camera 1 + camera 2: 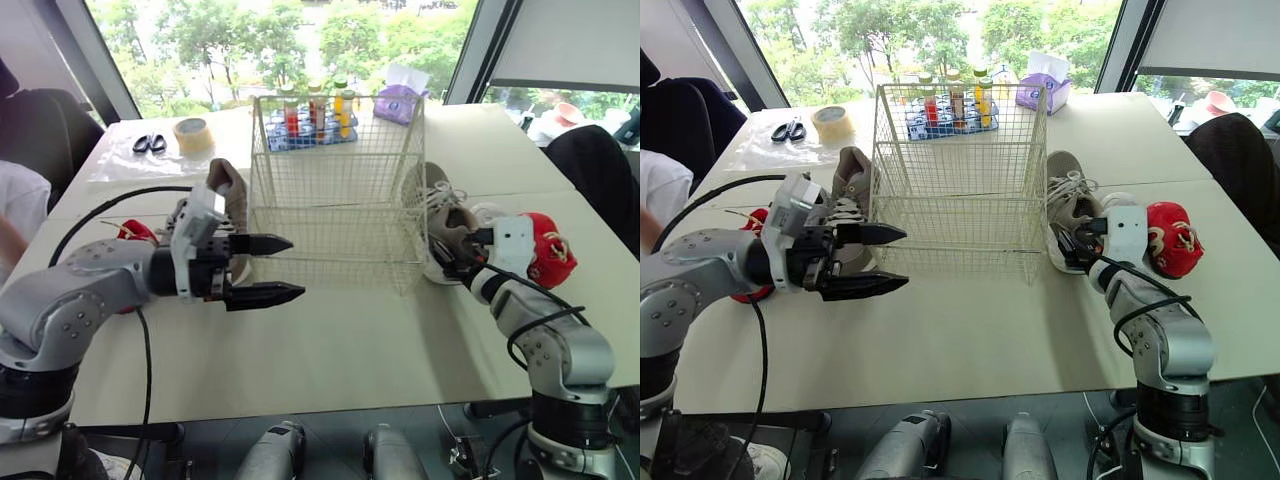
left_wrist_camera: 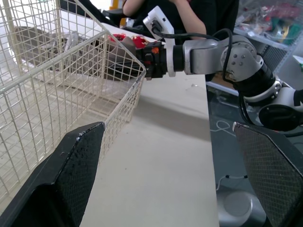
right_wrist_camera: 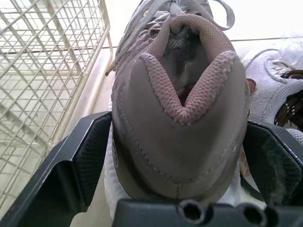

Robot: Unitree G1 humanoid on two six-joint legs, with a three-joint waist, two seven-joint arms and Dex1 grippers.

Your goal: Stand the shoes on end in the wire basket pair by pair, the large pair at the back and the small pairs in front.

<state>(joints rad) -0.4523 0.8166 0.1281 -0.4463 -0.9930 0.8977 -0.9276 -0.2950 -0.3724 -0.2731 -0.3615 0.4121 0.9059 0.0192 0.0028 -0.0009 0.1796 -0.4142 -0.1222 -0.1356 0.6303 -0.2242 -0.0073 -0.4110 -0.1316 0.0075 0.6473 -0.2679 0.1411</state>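
The wire basket (image 1: 330, 240) holds no shoes yet: the right gripper (image 1: 1072, 245) is closing around the heel of a large taupe shoe (image 1: 1068, 195) on the tabletop (image 1: 350, 350) just beside it, while the left gripper (image 1: 296, 267) hovers, fingers apart.

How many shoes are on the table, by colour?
Taupe sneakers: 2
Red shoes: 2
White shoes: 2
Total: 6 in view

Left gripper (image 1: 296, 267) spread wide, arm forward; right gripper (image 1: 450, 255) closing around shoe (image 3: 180, 137) heel.
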